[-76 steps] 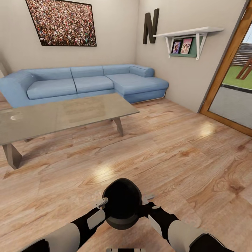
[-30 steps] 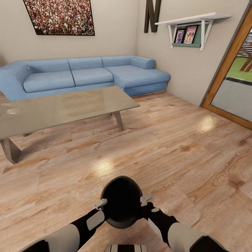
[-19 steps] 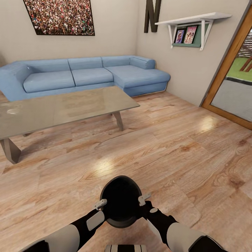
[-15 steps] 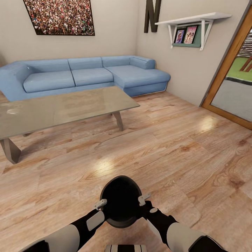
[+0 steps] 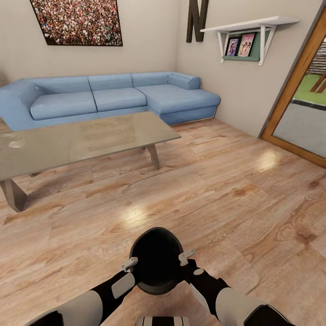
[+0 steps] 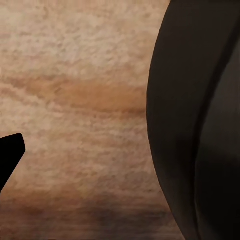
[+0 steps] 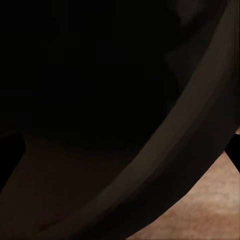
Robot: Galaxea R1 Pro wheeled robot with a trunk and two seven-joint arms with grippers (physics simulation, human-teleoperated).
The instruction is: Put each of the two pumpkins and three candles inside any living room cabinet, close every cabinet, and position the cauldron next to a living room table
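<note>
1. The robot is carrying the cauldron (image 5: 156, 260) low in front of its trunk, at the near middle of the head view, above the wood floor (image 5: 217, 194). The pot appears lifted, though whether its feet are clear of the boards cannot be told from here.

2. The left gripper (image 5: 130, 262) is pressing against the cauldron's left flank and the right gripper (image 5: 186, 257) against its right, so the pot is being squeezed between the two arms. Whether each pincer is itself open or closed on the rim cannot be told: in the left wrist view the black wall (image 6: 200, 120) is bulging just beside one dark fingertip, and the right wrist view is looking straight into the dark pot with a strip of floor past the rim.

3. The step in hand looks like the last clause of the task, bringing the cauldron next to the table (image 5: 81, 142). No pumpkins, candles or cabinet are appearing in these frames, so how that part stands cannot be judged.

4. The table is standing far and to the left, in front of the blue sofa (image 5: 108, 99), and is well apart from the pot, with open floor between them.

5. The next move probably calls for driving forward and left towards the table's near right corner, keeping the squeeze even so the round belly is not slipping out.

6. After that, it is calling for lowering the pot onto the floor just beside the grey leg (image 5: 154, 156) before easing both arms outward.
</note>
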